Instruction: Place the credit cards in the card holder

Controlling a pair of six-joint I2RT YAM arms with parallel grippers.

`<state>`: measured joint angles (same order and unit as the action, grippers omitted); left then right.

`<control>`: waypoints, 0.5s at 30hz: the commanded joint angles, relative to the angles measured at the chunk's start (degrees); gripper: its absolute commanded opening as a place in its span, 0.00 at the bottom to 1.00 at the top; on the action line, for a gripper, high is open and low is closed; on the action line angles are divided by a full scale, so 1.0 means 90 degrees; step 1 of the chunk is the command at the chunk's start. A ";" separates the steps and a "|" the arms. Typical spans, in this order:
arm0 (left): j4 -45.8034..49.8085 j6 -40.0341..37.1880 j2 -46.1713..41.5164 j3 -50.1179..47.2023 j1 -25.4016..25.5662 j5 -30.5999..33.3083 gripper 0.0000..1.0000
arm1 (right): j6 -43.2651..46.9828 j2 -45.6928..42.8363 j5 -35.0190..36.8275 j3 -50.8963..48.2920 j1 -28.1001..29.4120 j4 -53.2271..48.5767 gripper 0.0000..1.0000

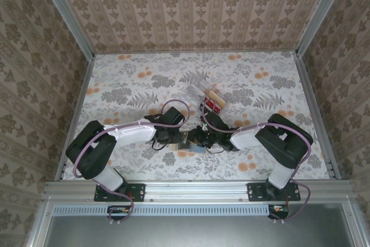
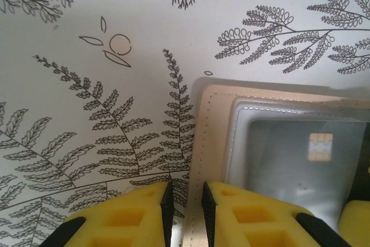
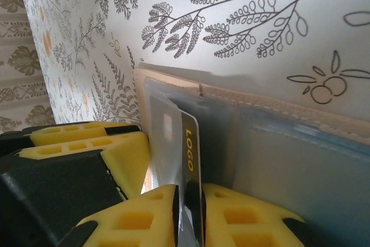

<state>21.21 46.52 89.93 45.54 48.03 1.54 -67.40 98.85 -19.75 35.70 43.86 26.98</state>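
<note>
Two arms fold inward in the top view, elbows spread and wrists meeting low over the front middle of the fern-and-flower printed table (image 1: pixel 260 79). Their bulk covers nearly everything between them, so only a sliver of the small flat tan leather-like card holder (image 1: pixel 184 138) peeps out there. Farther back, just behind the right wrist, a clear plastic tray (image 1: pixel 197 89) holds a red card (image 1: pixel 211 106) and an orange-tan card (image 1: pixel 215 97), both too small to read in detail.

The left wrist view brings the card holder close. It is opened out, showing its stitched tan border and a clear window pocket (image 2: pixel 289 143), and is cut off at the right and bottom edges. The left claw (image 2: pixel 186 188) is part open over the holder's border, one yellow finger on each side. Behind the window, a grey surface with a gold chip (image 2: pixel 321 146) shows.

The right wrist view adds what the others lack. A thin dark grey plastic card (image 3: pixel 191 148) marked LOGO stands on edge between the fingers of the right claw (image 3: pixel 189 194), its far end at the pocket's mouth. How far in it reaches is hard to make out, and I cannot tell whether those fingers press the card or stand loose around it. The left claw's yellow fingers sit at this view's left, beside the holder's edge.
</note>
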 commanded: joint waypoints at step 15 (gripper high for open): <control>-0.0456 0.0131 0.0040 -0.0109 0.0132 -0.0548 0.25 | 0.0423 -0.0244 0.0284 0.0449 0.0075 -0.1700 0.21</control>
<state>20.99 46.70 89.89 45.52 48.03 1.34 -63.81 94.87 -16.78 37.85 44.16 13.72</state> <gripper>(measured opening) 0.248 0.214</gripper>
